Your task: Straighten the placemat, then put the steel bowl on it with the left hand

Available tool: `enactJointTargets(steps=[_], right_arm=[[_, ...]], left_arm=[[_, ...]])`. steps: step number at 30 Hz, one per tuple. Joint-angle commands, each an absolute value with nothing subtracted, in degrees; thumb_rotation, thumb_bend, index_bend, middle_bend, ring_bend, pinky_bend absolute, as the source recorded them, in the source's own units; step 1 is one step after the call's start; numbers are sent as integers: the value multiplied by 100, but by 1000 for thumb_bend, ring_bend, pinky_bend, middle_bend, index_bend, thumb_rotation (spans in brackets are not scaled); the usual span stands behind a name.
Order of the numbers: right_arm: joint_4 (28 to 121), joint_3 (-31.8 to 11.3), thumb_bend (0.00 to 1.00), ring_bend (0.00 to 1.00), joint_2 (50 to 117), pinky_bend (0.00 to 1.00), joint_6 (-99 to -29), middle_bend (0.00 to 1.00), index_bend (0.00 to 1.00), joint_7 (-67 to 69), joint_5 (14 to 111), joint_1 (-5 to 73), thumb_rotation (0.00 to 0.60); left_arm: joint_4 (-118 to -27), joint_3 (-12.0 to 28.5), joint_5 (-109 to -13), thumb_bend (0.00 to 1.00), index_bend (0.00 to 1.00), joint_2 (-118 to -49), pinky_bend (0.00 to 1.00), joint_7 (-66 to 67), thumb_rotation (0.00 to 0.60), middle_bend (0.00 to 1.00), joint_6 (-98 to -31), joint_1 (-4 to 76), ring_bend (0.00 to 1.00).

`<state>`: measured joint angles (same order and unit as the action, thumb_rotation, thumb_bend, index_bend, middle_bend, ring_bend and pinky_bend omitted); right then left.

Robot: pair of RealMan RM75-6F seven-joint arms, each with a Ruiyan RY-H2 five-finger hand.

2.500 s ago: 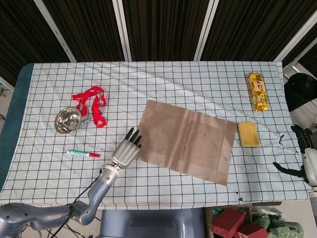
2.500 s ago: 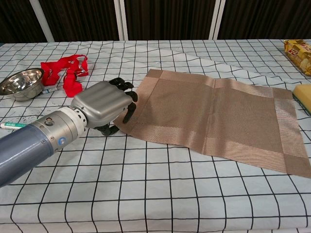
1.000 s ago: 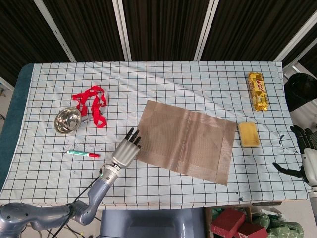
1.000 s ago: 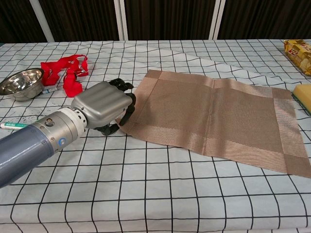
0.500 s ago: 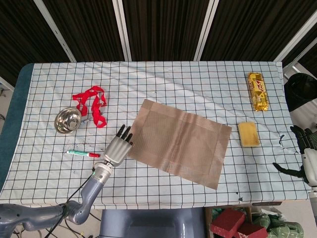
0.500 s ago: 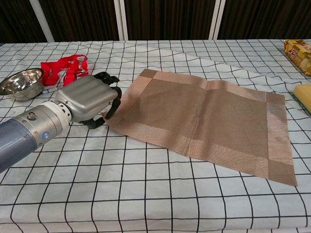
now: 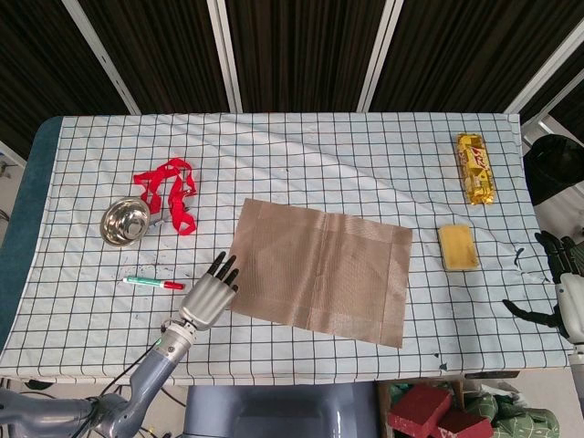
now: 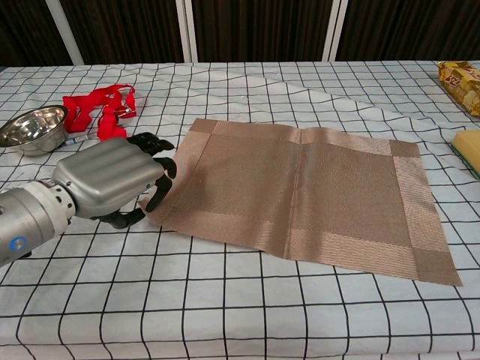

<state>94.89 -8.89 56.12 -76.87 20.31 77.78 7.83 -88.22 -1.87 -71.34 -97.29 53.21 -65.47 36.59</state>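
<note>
The straightening step is in hand. The left hand [image 7: 208,297] pinches the placemat's [image 7: 319,272] near-left corner, fingers curled on its edge; the mat lies slightly skewed to the grid. The steel bowl [image 7: 125,221] sits at ten o'clock from that hand, beside the red strap [image 7: 172,193]. Next, I judge: drag the mat further left, squaring it to the grid. The right hand [image 7: 563,287] idles off-table, fingers apart.

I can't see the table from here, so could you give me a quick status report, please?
Left hand at placemat's left edge, fingers on it. Right hand idle off table's right edge. Placemat askew. Steel bowl empty, far left, untouched.
</note>
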Motion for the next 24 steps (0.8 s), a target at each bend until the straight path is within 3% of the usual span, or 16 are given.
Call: enactJointTargets(steps=[1, 13, 24], right_arm=[[9488, -891, 76, 0, 5611, 144, -7684, 0, 7, 2038, 7774, 783, 600], [9476, -894, 76, 0, 5603, 145, -7678, 0, 7, 2058, 7772, 784, 600], [9477, -907, 76, 0, 5607, 145, -7701, 0, 7, 2030, 7746, 776, 600]], left_arm=[[-9176, -483, -7281, 441, 620, -9562, 65, 5445, 600, 222, -6747, 3442, 21], [-9677, -964, -7410, 441, 613, -9005, 65, 5430, 600, 221, -7414, 2784, 21], [-9791, -1097, -7587, 441, 608, -9183, 65, 5325, 600, 217, -7109, 2701, 21]])
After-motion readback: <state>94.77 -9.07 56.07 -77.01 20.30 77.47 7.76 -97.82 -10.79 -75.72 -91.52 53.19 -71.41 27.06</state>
